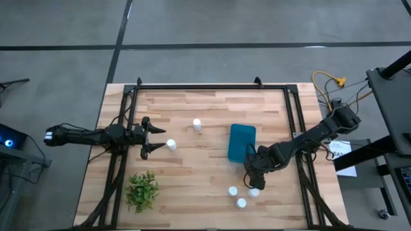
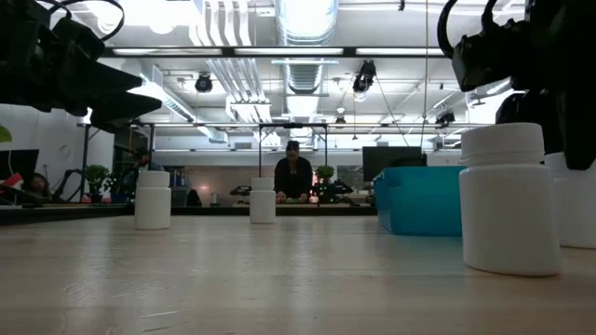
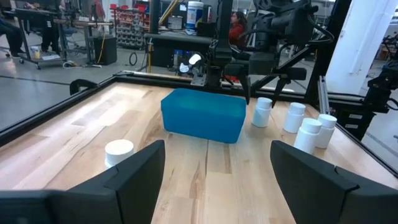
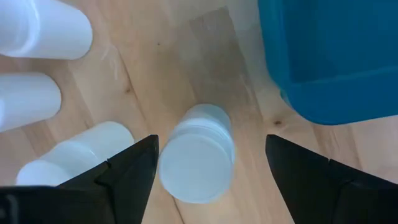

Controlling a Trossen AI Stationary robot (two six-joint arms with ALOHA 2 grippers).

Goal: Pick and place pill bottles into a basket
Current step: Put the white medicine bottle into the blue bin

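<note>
Now look: one pill bottle stands upright on the desk, just beside the near end of the basket. Your right tool hangs straight above it, fingers wide, one each side. Your left tool waits open, far left.

Place: robotics lab or workshop
Signs: exposed ceiling ducts, parts shelves, person seated at a distant bench
</note>
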